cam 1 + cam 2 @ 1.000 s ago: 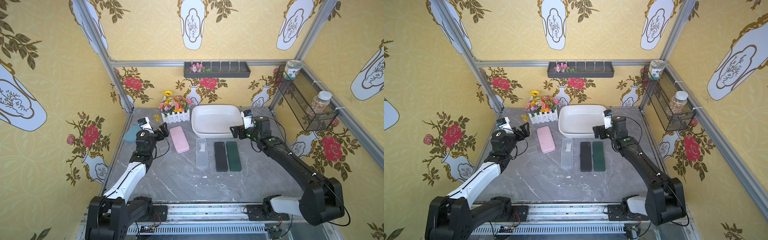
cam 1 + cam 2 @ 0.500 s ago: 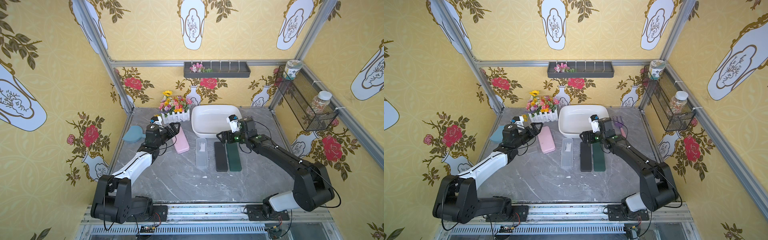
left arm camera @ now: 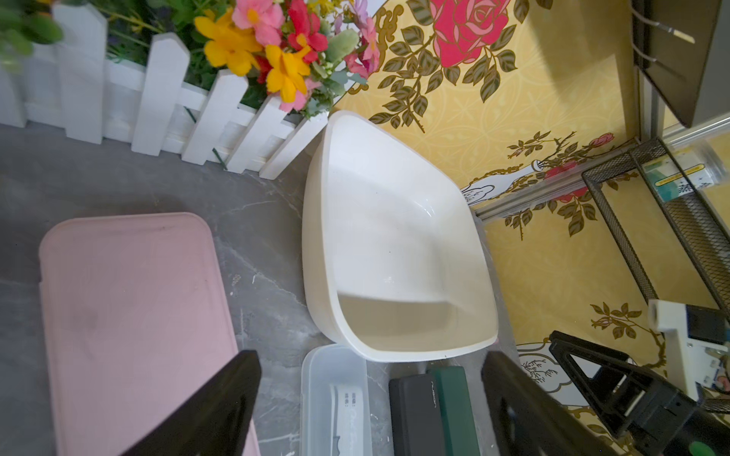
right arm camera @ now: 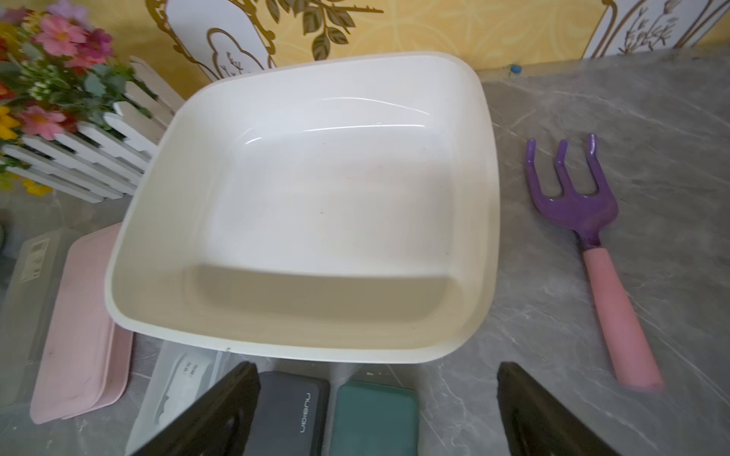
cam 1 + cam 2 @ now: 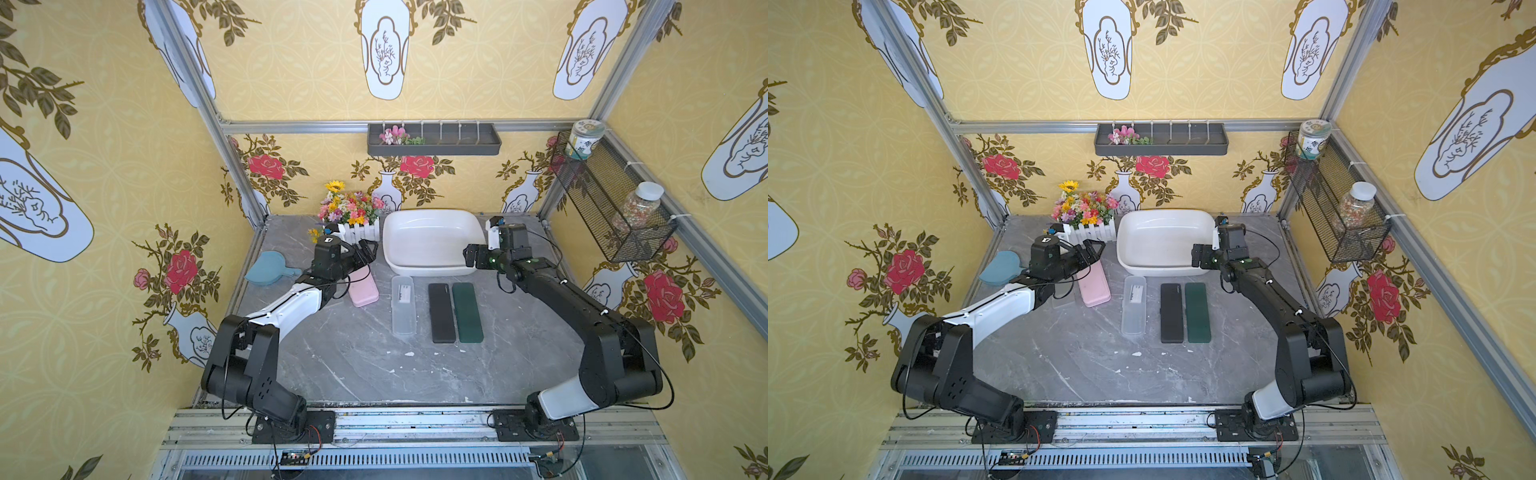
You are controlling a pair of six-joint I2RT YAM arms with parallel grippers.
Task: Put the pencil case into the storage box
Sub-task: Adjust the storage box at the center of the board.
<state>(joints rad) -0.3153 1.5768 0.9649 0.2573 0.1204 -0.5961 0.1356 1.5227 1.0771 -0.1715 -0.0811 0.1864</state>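
Reach stage: L fingers (image 3: 221,406) spread over pink case (image 3: 130,316), nothing gripped. R fingers (image 4: 221,414) spread nr box (image 4: 308,347). Next, prob.: lower, straddle case, pinch, lift.

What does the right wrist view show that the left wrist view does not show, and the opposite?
Only the right wrist view shows the purple garden fork with a pink handle, lying on the table beside the storage box. Only the left wrist view shows the black wire basket with a jar in it. Both views show the empty white storage box, the pink pencil case, the clear case, the black case, the green case, and the flowers behind the white fence.
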